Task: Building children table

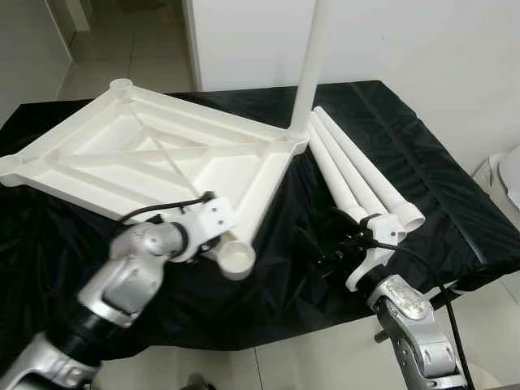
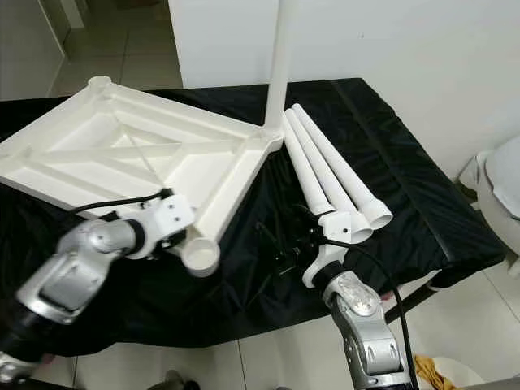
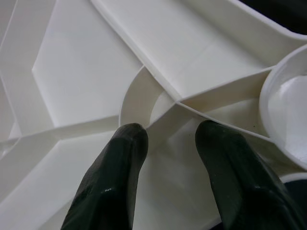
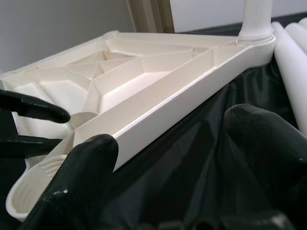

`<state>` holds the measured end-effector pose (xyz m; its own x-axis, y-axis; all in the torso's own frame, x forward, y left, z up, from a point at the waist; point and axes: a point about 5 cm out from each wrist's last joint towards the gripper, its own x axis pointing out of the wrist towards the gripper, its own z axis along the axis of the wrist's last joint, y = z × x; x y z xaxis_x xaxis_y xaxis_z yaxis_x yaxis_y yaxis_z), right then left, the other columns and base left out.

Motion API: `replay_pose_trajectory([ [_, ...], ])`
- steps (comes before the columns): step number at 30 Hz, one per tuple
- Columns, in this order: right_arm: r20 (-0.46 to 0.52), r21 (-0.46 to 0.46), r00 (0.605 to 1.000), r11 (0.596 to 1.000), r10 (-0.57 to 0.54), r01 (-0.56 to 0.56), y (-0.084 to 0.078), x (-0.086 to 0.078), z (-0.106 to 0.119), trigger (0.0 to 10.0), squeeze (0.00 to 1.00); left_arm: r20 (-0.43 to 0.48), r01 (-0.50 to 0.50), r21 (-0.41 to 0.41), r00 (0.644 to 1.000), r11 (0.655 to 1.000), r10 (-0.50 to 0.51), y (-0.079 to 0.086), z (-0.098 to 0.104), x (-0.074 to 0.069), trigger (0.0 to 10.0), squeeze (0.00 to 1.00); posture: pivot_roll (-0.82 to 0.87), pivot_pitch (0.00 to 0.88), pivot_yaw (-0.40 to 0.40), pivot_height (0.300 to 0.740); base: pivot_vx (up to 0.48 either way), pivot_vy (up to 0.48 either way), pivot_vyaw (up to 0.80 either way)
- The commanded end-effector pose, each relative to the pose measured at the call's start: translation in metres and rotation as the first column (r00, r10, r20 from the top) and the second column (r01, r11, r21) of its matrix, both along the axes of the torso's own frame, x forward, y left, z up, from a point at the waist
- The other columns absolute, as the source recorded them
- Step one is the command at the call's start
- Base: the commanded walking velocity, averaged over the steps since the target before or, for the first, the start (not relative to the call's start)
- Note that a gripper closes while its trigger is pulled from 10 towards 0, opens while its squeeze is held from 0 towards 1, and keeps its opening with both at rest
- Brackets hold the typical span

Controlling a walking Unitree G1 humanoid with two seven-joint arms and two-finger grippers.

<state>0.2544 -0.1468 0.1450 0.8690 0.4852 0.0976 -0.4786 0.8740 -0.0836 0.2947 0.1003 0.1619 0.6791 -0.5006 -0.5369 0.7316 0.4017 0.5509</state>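
Three loose white legs (image 1: 357,175) lie side by side on the black cloth (image 1: 455,203), just beside the right edge of the upturned white tabletop (image 1: 154,158), their socket ends pointing toward the robot. That tabletop rests ribbed underside up on the same cloth, and a fourth leg (image 1: 309,61) stands upright in its far right corner socket, next to the far ends of the loose ones. At the tabletop's near corner sits an open round socket (image 1: 236,258); the left gripper (image 3: 168,139) is at the ribs just beside that socket, its two black fingers (image 3: 112,177) parted by a moderate gap and holding nothing, with their tips against the white ribbing. The right gripper (image 4: 163,158) hovers over the cloth near the socket ends of the loose legs, off the tabletop's right edge, pointing toward the tabletop's near corner; its fingers (image 4: 76,187) are spread wide with only dark cloth between them. From the right wrist view the tabletop's long side wall runs from the near socket to the corner where the upright leg is seated, and the left gripper's finger tips show at the near corner. Pale floor tiles (image 1: 317,357) show in front of the cloth's near edge.
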Motion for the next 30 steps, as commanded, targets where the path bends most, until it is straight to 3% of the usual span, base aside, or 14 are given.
replay_pose_trajectory([
  [1, -0.038, 0.011, 0.998, 0.999, -0.046, 0.046, -0.005, 0.001, -0.002, 10.0, 0.0, 0.012, 0.036, -0.007, 0.999, 0.999, -0.036, -0.012, 0.003, 0.0, 10.0, 0.0, -0.12, 0.082, 0.026, 0.74, 0.0, 0.0, 0.0],
  [5, -0.06, 0.015, 0.992, 0.994, -0.109, 0.11, -0.009, 0.006, -0.004, 10.0, 0.0, 0.022, 0.049, -0.011, 0.999, 0.999, -0.049, -0.018, 0.004, 0.001, 10.0, 0.0, -0.11, 0.082, 0.026, 0.74, 0.0, 0.0, 0.0],
  [16, -0.07, 0.019, 0.993, 0.995, -0.097, 0.098, -0.006, 0.007, -0.004, 10.0, 0.0, 0.07, 0.02, 0.001, 0.997, 1.0, -0.02, -0.025, 0.008, 0.013, 10.0, 0.0, -0.11, 0.081, 0.027, 0.74, 0.0, 0.0, 0.0],
  [25, -0.071, 0.014, 0.992, 0.994, -0.104, 0.105, -0.007, 0.006, -0.002, 10.0, 0.0, 0.055, 0.002, 0.06, 0.998, 0.998, -0.006, -0.012, -0.001, 0.018, 10.0, 0.0, -0.12, 0.082, 0.033, 0.74, 0.0, 0.0, 0.0],
  [30, -0.066, 0.009, 0.992, 0.994, -0.105, 0.106, -0.008, 0.004, -0.003, 10.0, 0.0, 0.064, -0.021, 0.052, 0.998, 0.998, 0.017, -0.002, 0.003, 0.022, 10.0, 0.0, -0.12, 0.081, 0.036, 0.74, 0.0, 0.0, 0.0],
])
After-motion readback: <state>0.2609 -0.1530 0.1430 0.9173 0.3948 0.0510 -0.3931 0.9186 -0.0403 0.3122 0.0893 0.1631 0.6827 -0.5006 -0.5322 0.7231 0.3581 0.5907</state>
